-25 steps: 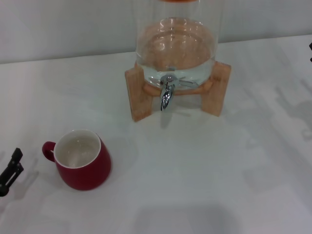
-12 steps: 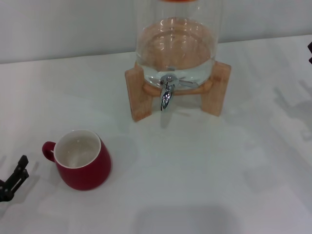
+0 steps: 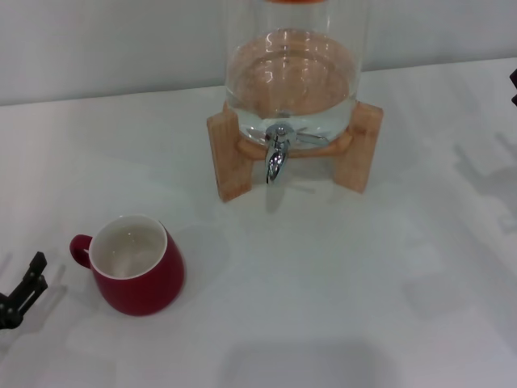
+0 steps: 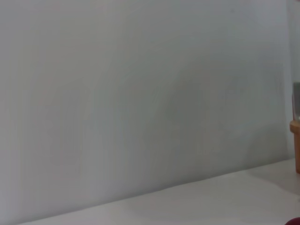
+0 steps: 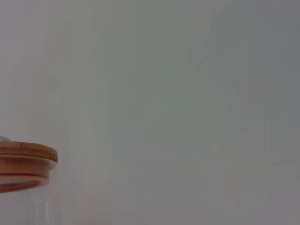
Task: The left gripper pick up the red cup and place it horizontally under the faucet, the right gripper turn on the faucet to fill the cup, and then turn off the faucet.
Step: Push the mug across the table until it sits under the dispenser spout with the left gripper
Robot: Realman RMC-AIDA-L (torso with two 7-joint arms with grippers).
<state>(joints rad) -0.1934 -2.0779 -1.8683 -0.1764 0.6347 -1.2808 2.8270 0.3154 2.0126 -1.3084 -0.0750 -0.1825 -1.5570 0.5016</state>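
Observation:
The red cup [image 3: 137,265] stands upright on the white table at the near left, its white inside showing and its loop handle turned to the left. My left gripper [image 3: 23,289] is a black shape at the left edge of the head view, a short way left of the handle and not touching it. The chrome faucet [image 3: 275,153] sticks out of the clear glass dispenser [image 3: 291,73], spout down, well beyond and right of the cup. Only a black sliver of my right gripper [image 3: 514,87] shows at the far right edge. A red sliver of the cup [image 4: 294,221] shows in the left wrist view.
The dispenser holds water and rests on a wooden stand [image 3: 230,153] at the back centre. Its wooden lid [image 5: 23,161] shows in the right wrist view. A pale wall runs behind the table [image 3: 339,275].
The left gripper has sunk a little lower in the head view and slightly to the right. Cup, faucet and right gripper have not moved.

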